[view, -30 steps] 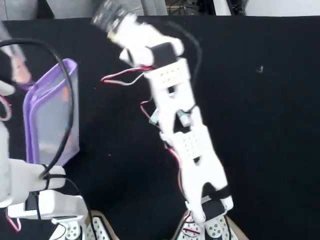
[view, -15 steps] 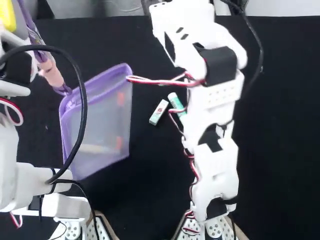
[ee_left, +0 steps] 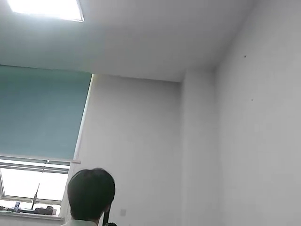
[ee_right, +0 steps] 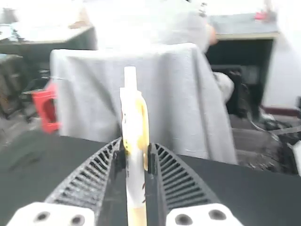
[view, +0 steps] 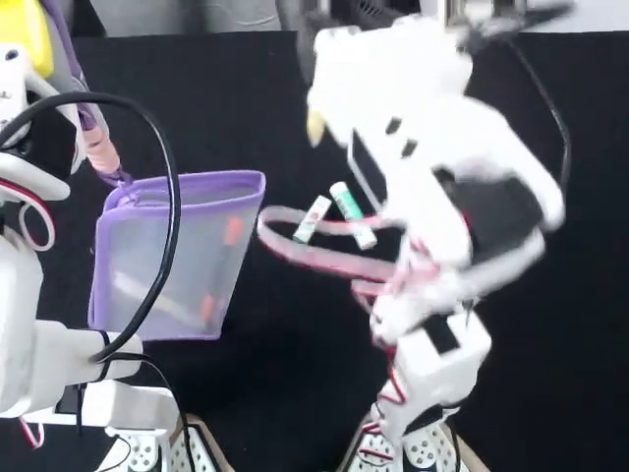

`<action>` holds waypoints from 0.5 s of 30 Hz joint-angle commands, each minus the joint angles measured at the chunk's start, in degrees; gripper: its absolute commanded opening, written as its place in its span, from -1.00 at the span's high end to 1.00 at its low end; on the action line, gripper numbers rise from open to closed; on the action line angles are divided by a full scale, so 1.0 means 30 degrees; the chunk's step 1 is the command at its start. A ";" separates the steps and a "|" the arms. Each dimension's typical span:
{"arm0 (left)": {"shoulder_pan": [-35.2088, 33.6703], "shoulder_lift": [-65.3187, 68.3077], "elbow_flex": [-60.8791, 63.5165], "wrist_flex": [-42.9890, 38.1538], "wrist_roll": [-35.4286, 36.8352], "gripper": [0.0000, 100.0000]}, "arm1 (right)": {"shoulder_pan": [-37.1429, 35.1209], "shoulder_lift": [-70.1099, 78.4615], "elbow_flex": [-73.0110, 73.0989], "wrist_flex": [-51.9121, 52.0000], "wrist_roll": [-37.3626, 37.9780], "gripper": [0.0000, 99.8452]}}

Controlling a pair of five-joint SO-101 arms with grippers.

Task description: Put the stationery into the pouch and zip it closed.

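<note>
Purple translucent zip pouch (view: 197,258) hangs over the black table (view: 582,374) beside the left arm (view: 29,344), whose grip cannot be told. Right gripper (ee_right: 136,144) clenches a yellow-and-white pen (ee_right: 134,103).

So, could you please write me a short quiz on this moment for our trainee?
1. True or false: the right gripper is shut on a yellow and white pen.
2. How many stationery pieces lie on the table outside the pouch? A) none B) two C) five
3. Fill in: the pouch's trim is ____.
Key: 1 true; 2 B, a green-white marker and a smaller stick; 3 purple.
</note>
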 commanded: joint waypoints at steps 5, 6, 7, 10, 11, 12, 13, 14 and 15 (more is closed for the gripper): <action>0.0249 -0.0264 -0.0366 0.0029 0.0234 0.94 | -0.1846 -0.4674 -0.0425 0.1084 -0.0205 0.98; 0.0249 -0.0264 -0.0366 0.0029 0.0410 0.94 | -0.1846 -0.4967 -0.0132 0.1084 -0.0205 0.98; 0.0249 -0.0264 -0.0366 0.0029 0.0821 0.94 | -0.1846 -0.5231 0.0220 0.1084 -0.0234 0.98; 0.0249 -0.0264 -0.0366 0.0029 0.1817 0.94 | -0.1846 -0.6227 0.1363 0.1084 -0.0322 0.98; 0.0249 -0.0264 -0.0366 0.0029 0.1846 0.94 | -0.1846 -0.6637 0.1744 0.1084 -0.0352 0.98; 0.0249 -0.0264 -0.0366 0.0029 0.1875 0.94 | -0.1875 -0.7194 0.2095 0.1084 -0.0352 0.98; 0.0220 -0.0264 -0.0366 0.0029 0.1905 0.94 | -0.1875 -0.7839 0.2447 0.1084 -0.0352 0.98; 0.0190 -0.0264 -0.0366 0.0029 0.1934 0.94 | -0.1875 -0.8601 0.2916 0.1084 -0.0352 0.98; 0.0161 -0.0264 -0.0366 0.0029 0.1934 0.94 | -0.1875 -0.9392 0.3443 0.1084 -0.0352 0.98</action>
